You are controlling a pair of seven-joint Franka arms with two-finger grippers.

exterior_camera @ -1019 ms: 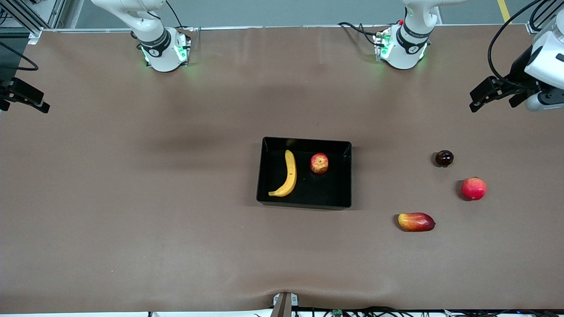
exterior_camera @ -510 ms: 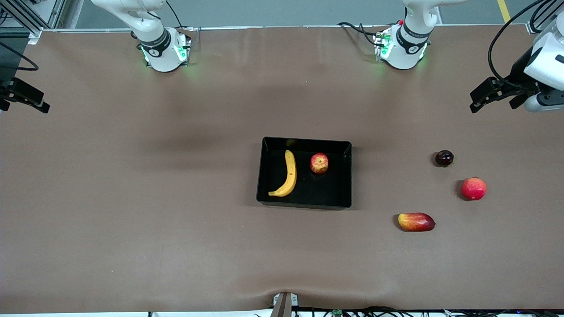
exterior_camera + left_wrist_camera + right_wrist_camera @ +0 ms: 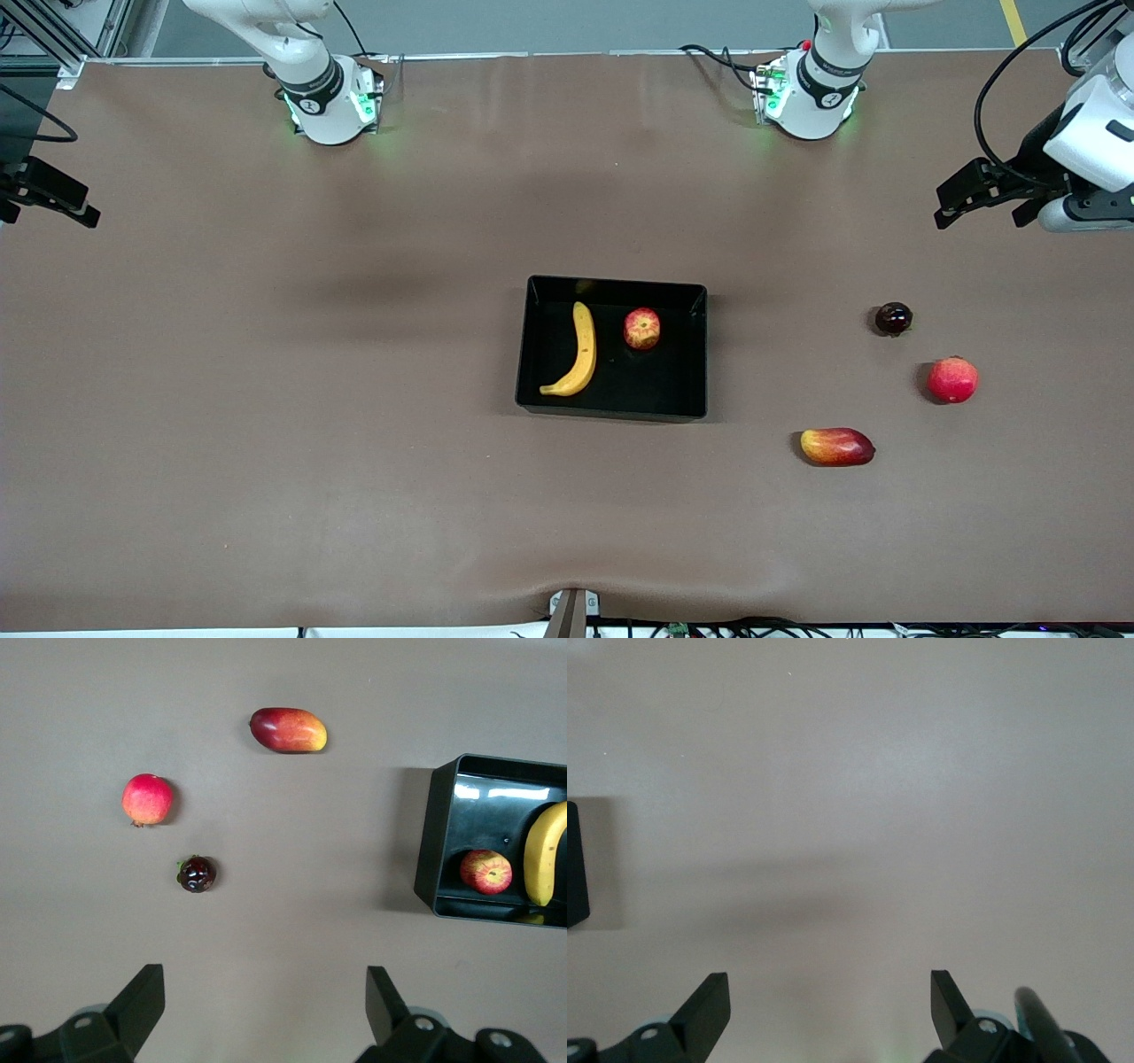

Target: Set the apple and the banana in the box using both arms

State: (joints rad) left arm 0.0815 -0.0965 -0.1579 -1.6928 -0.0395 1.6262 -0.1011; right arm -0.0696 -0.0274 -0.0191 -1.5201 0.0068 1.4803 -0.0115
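Note:
The black box (image 3: pixel 611 408) sits at the table's middle. The yellow banana (image 3: pixel 580 350) and the red-and-yellow apple (image 3: pixel 641 329) lie side by side in it. The box (image 3: pixel 430 842), apple (image 3: pixel 485 872) and banana (image 3: pixel 542 855) also show in the left wrist view. My left gripper (image 3: pixel 952 199) hangs open and empty over the left arm's end of the table; its own view shows it open (image 3: pixel 266 1001). My right gripper (image 3: pixel 53 193) is open and empty over the right arm's end, also open in its view (image 3: pixel 830 1005), where a corner of the box (image 3: pixel 574 864) shows.
Three loose fruits lie between the box and the left arm's end: a small dark fruit (image 3: pixel 893 318), a pinkish-red round fruit (image 3: pixel 952 379) and a red-yellow mango-like fruit (image 3: pixel 837 447), which is nearest the front camera. All three show under the left wrist camera.
My left gripper has dipped slightly. The right gripper, the box and the fruits have not moved.

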